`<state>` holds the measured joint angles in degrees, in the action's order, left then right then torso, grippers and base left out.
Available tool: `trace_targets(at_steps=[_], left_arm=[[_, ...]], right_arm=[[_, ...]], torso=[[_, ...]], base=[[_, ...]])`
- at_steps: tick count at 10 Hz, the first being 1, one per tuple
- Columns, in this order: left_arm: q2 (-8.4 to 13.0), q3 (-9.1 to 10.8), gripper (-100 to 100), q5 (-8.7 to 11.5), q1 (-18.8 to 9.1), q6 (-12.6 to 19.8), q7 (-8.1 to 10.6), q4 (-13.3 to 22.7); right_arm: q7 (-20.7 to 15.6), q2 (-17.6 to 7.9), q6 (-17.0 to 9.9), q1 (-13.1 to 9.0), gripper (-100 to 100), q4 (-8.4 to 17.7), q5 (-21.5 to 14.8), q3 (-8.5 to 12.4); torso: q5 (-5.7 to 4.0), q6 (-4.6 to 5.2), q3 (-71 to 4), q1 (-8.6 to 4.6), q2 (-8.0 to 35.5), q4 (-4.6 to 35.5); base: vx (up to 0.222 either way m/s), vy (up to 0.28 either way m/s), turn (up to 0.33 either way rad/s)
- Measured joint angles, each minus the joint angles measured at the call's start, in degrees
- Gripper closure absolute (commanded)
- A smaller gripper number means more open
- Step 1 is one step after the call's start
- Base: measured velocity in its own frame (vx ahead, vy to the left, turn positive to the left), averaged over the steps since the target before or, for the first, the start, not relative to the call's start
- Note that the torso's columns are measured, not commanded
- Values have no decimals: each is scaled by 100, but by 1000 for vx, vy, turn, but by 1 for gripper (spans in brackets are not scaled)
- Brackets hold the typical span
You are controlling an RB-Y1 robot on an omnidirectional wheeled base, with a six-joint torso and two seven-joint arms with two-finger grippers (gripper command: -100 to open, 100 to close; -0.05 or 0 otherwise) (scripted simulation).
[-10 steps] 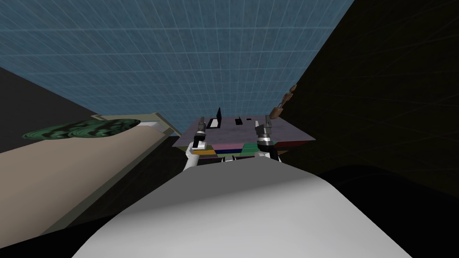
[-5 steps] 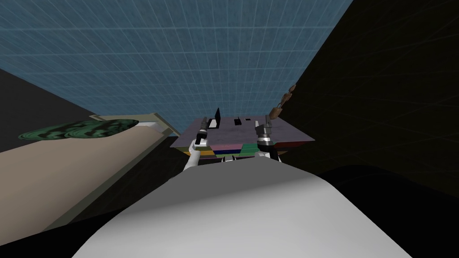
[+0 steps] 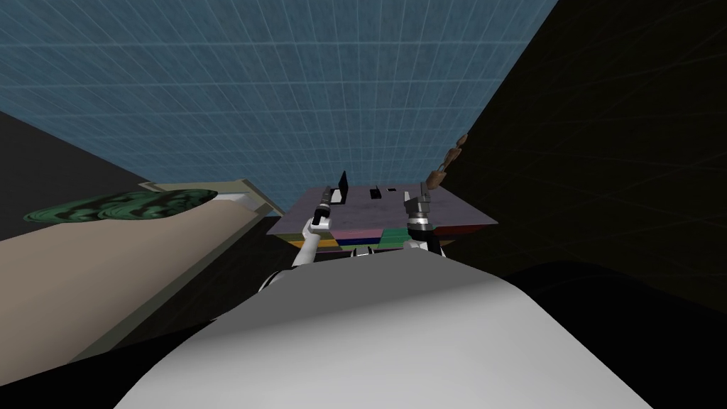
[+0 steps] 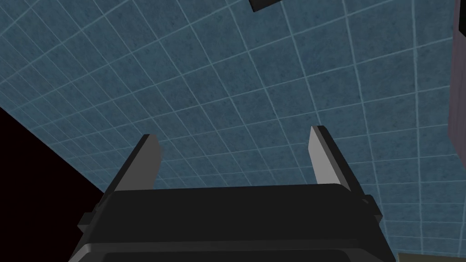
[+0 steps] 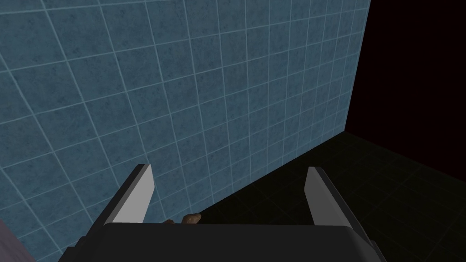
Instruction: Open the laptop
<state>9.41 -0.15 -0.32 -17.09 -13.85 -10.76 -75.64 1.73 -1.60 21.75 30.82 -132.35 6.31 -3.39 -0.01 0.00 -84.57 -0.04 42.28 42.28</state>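
Head view: one laptop (image 3: pixel 343 187) on one table (image 3: pixel 397 211); left gripper (image 4: pixel 233 133) and right gripper (image 5: pixel 229 167) apart.

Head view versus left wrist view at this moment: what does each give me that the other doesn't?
Head view: the purplish table, the dark laptop on it just ahead of the left claw, the right claw and a beige surface on the left. Left wrist view: up close, the left claw's fingers wide apart, holding nothing. Both: the left claw and the blue tiled wall.
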Motion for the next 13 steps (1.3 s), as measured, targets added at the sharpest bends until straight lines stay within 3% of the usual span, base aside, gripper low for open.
trace_targets(at_steps=[13], left_arm=[[52,-30,-100,153,-1115,191,-440,1730]], right_arm=[[0,0,0,0,0,0,0,0]], torso=[[1,0,0,5,0,0]], base=[[10,-32,0]])
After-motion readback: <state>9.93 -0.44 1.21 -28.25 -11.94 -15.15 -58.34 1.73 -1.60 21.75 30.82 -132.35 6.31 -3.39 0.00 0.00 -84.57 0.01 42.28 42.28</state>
